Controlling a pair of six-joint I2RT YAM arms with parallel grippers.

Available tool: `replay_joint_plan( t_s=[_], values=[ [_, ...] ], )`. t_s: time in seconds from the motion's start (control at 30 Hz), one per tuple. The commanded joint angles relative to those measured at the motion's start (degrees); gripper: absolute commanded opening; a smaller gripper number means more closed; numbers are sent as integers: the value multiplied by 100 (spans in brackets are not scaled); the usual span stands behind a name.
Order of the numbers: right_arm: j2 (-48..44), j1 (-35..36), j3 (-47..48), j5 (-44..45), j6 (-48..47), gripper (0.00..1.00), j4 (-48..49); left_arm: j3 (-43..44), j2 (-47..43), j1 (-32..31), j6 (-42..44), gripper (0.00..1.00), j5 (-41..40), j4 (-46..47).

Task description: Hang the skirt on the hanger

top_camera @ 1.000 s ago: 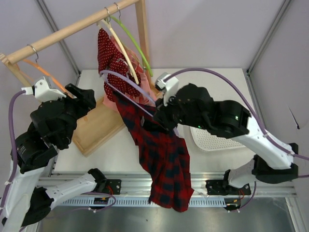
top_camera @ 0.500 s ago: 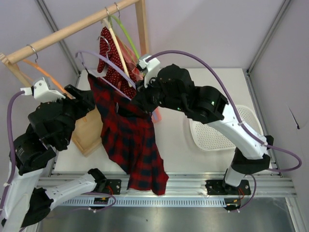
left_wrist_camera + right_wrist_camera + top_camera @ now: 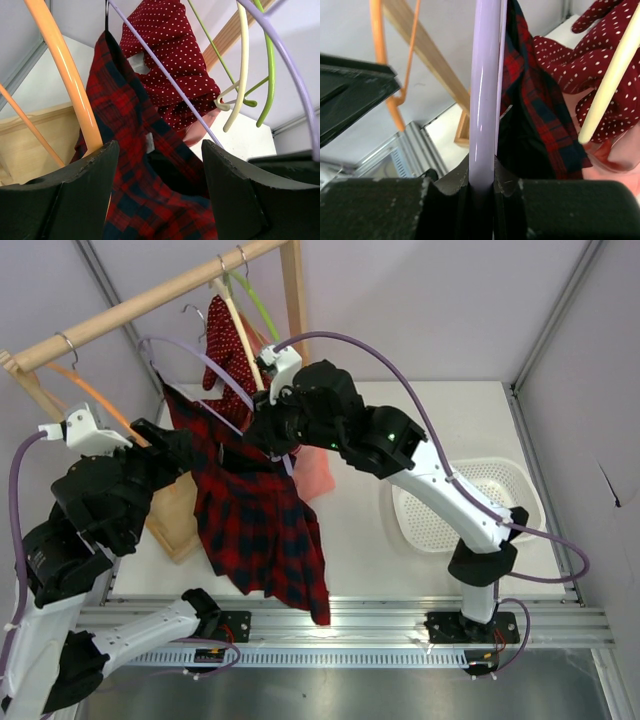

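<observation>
Skirt on the hanger, left of centre, in front of the rail

The skirt (image 3: pixel 255 520) hangs from the hanger (image 3: pixel 205 360), below the rail (image 3: pixel 150 300), over the worktop's (image 3: pixel 370 560) left half. The right end effector (image 3: pixel 482 195) clamps the hanger's bar. The left end effector (image 3: pixel 160 190) sits just left of the skirt, and the basket (image 3: pixel 430 525) lies well to the right.

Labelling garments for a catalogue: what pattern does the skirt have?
The skirt is red and dark navy plaid, seen best in the top external view.

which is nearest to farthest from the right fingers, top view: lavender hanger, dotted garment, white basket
1. lavender hanger, clamped in the right fingers
2. dotted garment, hanging just behind on the rail
3. white basket, far right on the table
</observation>
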Motion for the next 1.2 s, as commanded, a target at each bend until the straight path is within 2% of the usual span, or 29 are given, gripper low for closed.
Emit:
replay_joint_plan(
  t_s=[0.0, 0.17, 0.33, 0.6, 1.17],
  values=[
    [73, -75, 635, 470, -117, 0, 1224, -75, -18, 75, 223, 74, -138, 139],
    [170, -181, 644, 787, -187, 0, 1645, -225, -44, 75, 205, 74, -120, 183],
    [442, -348, 1091, 559, -196, 0, 1813, -339, -70, 75, 179, 74, -76, 261],
    [706, -375, 1084, 629, -591, 0, 2340, -462, -53, 75, 205, 74, 12, 385],
    [1418, -427, 1268, 901, -723, 0, 2692, -1165, -255, 75, 82, 74, 267, 613]
  ],
)
